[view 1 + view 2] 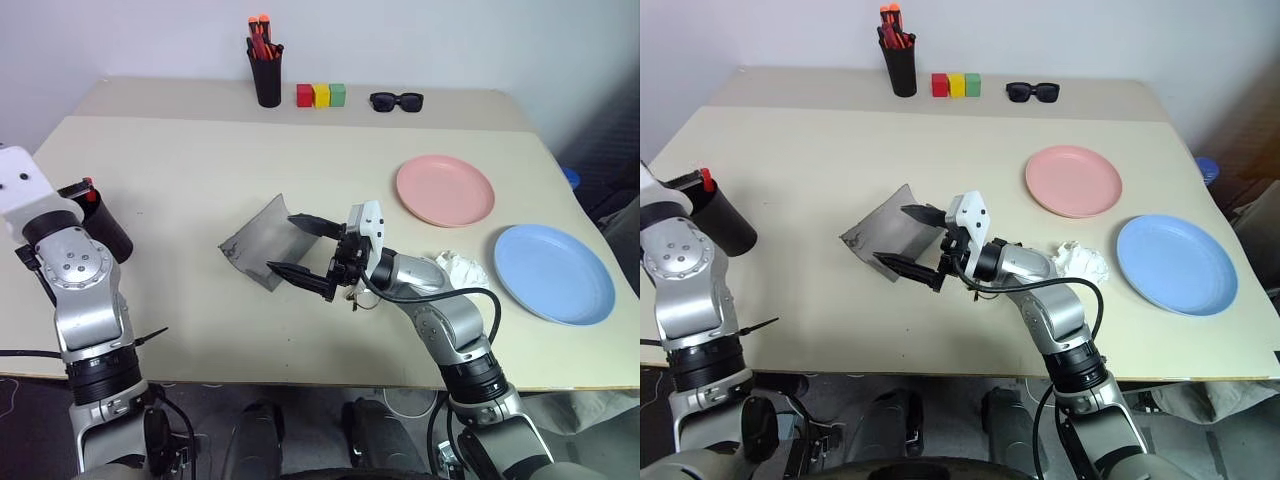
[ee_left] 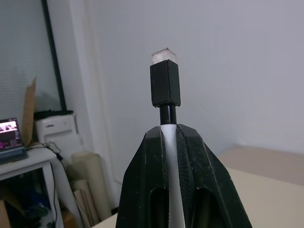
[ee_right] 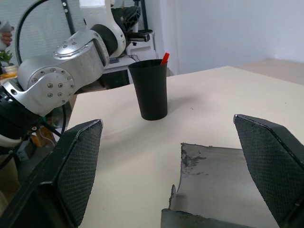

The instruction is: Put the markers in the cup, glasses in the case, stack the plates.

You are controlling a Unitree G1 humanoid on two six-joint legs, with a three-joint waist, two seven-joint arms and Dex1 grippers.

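My left gripper [image 2: 167, 130] is shut on the white-barrelled marker [image 2: 165, 88], whose black end sticks out past the fingertips, up in the air. The large black cup [image 1: 103, 228] stands at the table's left edge with the red-capped marker [image 1: 88, 185] in it. The grey case [image 1: 252, 245] lies open mid-table. My right gripper [image 1: 282, 243] stands open just beside it, nothing between its fingers. A thin dark wire shape [image 1: 352, 299] under the right wrist may be the glasses. The pink plate [image 1: 445, 190] and the blue plate [image 1: 553, 273] lie apart at the right.
A smaller black cup of orange-red pens [image 1: 266, 75], three coloured blocks [image 1: 321, 95] and black sunglasses [image 1: 397, 101] line the far edge. A crumpled white wad [image 1: 460, 268] lies between my right arm and the blue plate.
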